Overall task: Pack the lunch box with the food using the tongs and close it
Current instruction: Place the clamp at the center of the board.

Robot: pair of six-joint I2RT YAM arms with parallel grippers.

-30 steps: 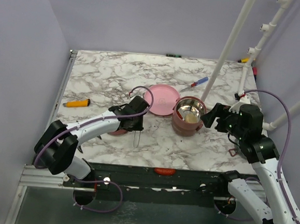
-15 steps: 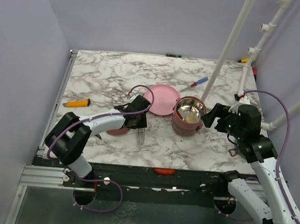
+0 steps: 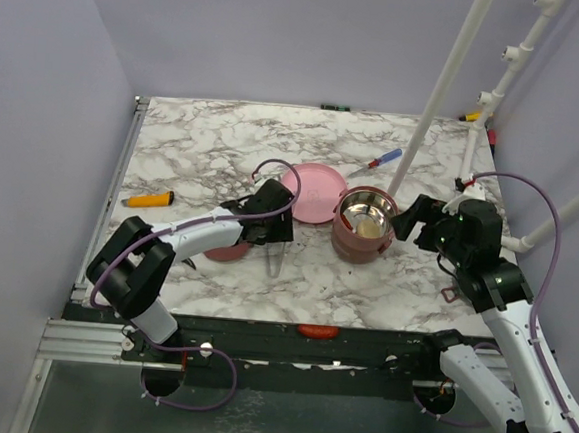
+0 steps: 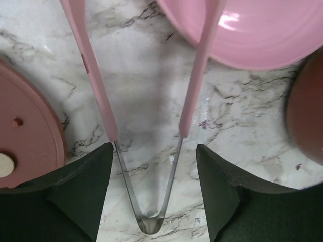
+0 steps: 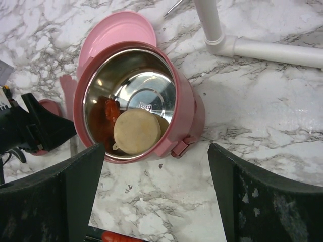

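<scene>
- Left gripper (image 4: 154, 147) fingers have just spread: tongs (image 4: 96, 85) let go, sprung open on the marble table (image 4: 146, 101) toward its near edge.
- Right gripper (image 5: 156, 146) gapes empty, facing the lunch box (image 5: 186, 101) mid-table.
- Food (image 5: 135, 132) inside; packing likely done, lid next.

Grey-veined marble table (image 3: 194, 149) carrying everything; pink plate (image 3: 312, 190) lying flat near centre; lunch box (image 3: 361, 244) standing just beside plate, on its right, top open; maroon disc lid (image 3: 224, 255) lying flat left of it; pink tongs (image 3: 274, 260) lying between lid and lunch box; red-and-blue screwdriver (image 3: 376, 163) resting behind plate; 1 orange-handled tool (image 3: 147, 199) lying well apart at left.
</scene>
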